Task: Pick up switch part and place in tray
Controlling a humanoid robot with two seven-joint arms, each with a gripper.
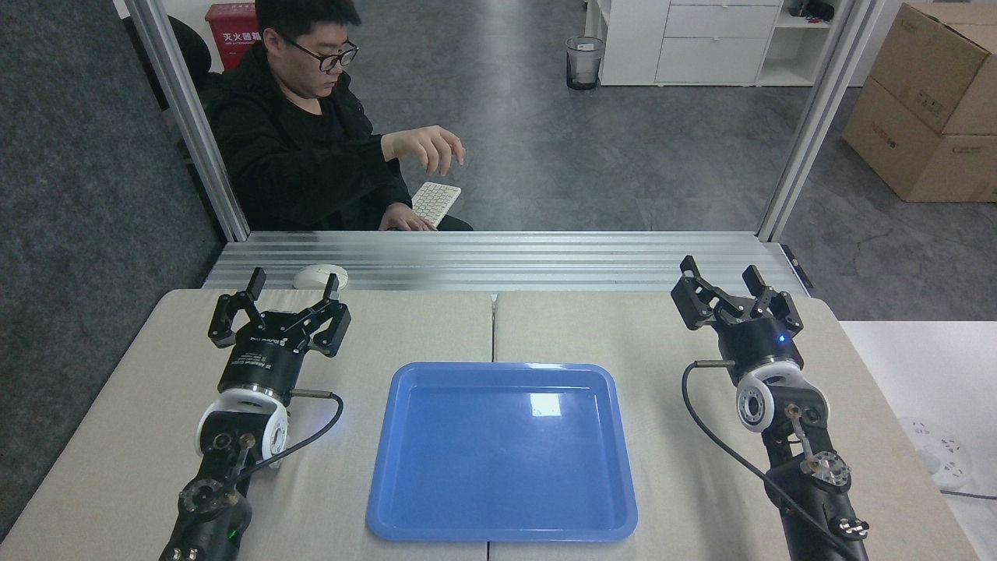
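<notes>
Head view: both grippers, left [294, 290] and right [720, 282], spread open, empty; blue tray [405, 499] bare at centre frame; no switch part visible, so finding it comes first.

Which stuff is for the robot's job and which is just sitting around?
For the job: blue tray, left gripper, right gripper. The switch part isn't in view.

Just around: computer mouse, keyboard, person, bin, cardboard boxes.
</notes>
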